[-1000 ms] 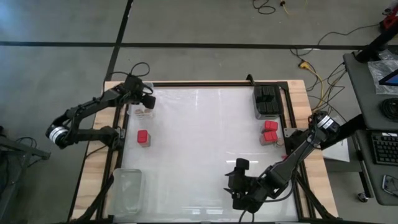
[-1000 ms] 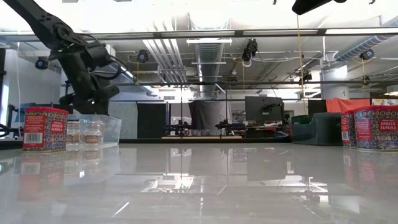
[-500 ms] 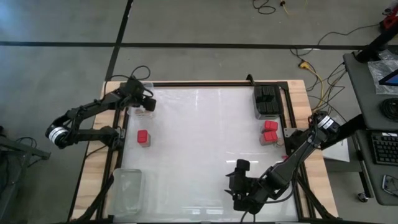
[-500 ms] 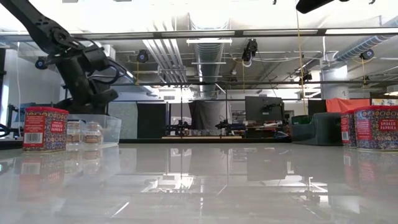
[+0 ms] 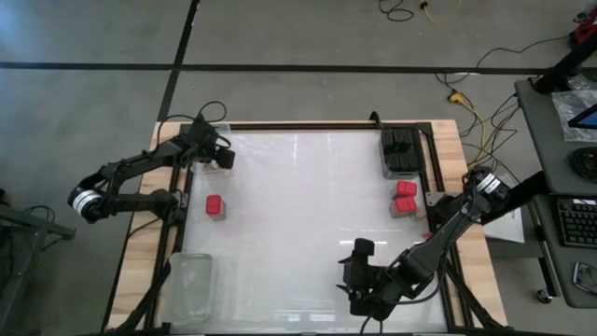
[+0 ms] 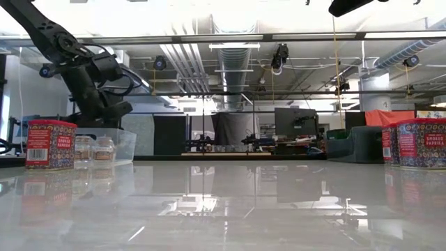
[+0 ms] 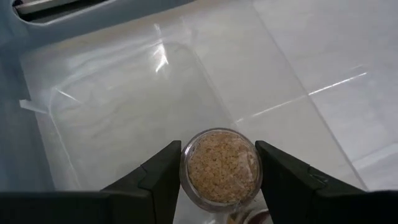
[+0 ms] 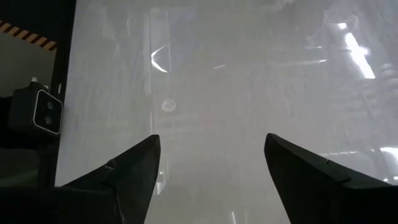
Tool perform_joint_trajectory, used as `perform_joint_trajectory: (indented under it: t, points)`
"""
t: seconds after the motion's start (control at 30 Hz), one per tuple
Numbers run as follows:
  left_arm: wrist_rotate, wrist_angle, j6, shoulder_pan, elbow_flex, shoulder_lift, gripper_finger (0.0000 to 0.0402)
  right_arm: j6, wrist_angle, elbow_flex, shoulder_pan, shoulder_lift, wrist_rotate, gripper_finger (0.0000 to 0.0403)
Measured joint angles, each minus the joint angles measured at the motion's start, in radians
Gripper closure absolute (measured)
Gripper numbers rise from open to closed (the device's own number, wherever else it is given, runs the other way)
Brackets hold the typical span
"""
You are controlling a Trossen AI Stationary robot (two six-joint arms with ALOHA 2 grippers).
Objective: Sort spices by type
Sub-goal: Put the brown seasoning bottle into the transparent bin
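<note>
My left gripper (image 5: pixel 215 155) hangs over the clear tray (image 5: pixel 200 172) at the table's far left corner, part open around a round tan-topped jar (image 7: pixel 219 168). The top of another jar (image 7: pixel 244 217) shows just below it. In the low view two jars (image 6: pixel 82 150) (image 6: pixel 104 148) stand in that tray (image 6: pixel 127 143). One red tin (image 5: pixel 215 206) stands on the table near the tray. My right gripper (image 8: pixel 211 138) is open over the near part of the table (image 5: pixel 357 271), with nothing between its fingers. My left gripper has the round jar's top between its two fingers, not yet pinched. The fingers slant down from above. The jar is upright over the tray's floor. I cannot tell whether its base rests there.
Red tins (image 5: pixel 405 196) stand at the right edge. Beyond them a dark tray of black boxes (image 5: pixel 401 151) sits at the far right. A second clear tray (image 5: pixel 191 285) lies at the near left corner. A small black camera box (image 8: pixel 37 112) is at the table's edge.
My left gripper has come down a little toward the jar in the clear tray, still part open. My right arm has kept its place.
</note>
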Motion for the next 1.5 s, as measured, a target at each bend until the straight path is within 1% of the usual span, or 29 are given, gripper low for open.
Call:
perform_joint_trajectory:
  t: [0.17, 0.47, 0.67, 0.83, 1.03, 1.27, 1.33, 1.43, 1.5]
  points:
    - [0.048, 0.003, -0.026, 0.0, -0.005, 0.0, 0.0228, -0.002, 0.0, 0.0, 0.0, 0.0, 0.0, 0.0118]
    - [0.053, 0.013, -0.044, 0.0, -0.005, 0.0, 0.0225, -0.001, 0.0, 0.0, 0.0, 0.0, 0.001, 0.0106]
    - [0.053, 0.013, -0.043, 0.0, -0.005, 0.0, 0.0196, 0.007, 0.0, 0.0, 0.0, 0.0, 0.001, 0.0103]
    - [0.052, 0.011, -0.027, 0.0, -0.005, 0.0, 0.017, 0.008, 0.0, 0.0, 0.0, 0.0, 0.001, 0.011]
    - [0.052, -0.03, -0.02, 0.0, 0.048, -0.005, 0.0157, 0.006, 0.0, 0.0, 0.0, 0.0, 0.001, 0.0115]
    - [0.051, -0.12, -0.017, 0.0, 0.117, -0.008, 0.0157, 0.006, 0.0, 0.0, -0.002, 0.0, 0.001, 0.0101]
    - [0.029, -0.155, -0.017, 0.0, 0.139, -0.008, 0.0157, 0.006, 0.0, 0.0, -0.002, 0.0, 0.001, 0.0098]
    - [-0.061, -0.244, -0.018, 0.0, 0.179, -0.008, 0.0159, 0.006, 0.0, 0.0, -0.002, 0.0, 0.001, 0.0097]
    - [-0.074, -0.279, -0.033, 0.002, 0.198, -0.006, 0.0168, 0.006, 0.0, 0.0, -0.002, 0.0, 0.001, 0.01]
